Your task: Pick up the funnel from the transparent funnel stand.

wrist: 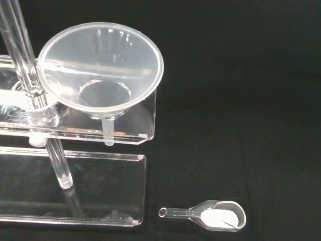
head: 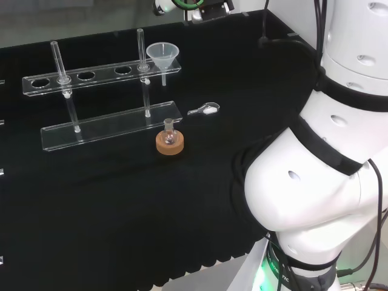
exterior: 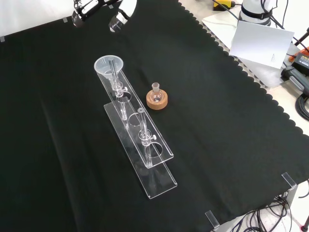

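A black cloth (head: 121, 200) covered the bench. On it stood a transparent funnel stand (head: 103, 73), a long two-tier rack with a row of holes in its upper shelf, running left to right in the head view. No writing could be read on any of the ware.

The clear funnel (head: 162, 56) sat in the hole at the rack's right end in the head view, which was the far end in the front view (exterior: 108, 66). It was upright, its long axis vertical, wide mouth up and narrow stem pointing down through the shelf; the wrist view looked down into its bowl (wrist: 100, 70).

Near the rack's lower shelf, a small flask (head: 169, 134) rested on a cork ring (head: 170, 145). A small clear scoop (wrist: 213, 216) holding white powder lay on the cloth, right of the rack in the head view.

The hand (exterior: 120, 14) hung at the top edge of the front view, beyond the funnel and apart from it. Its fingers were spread.
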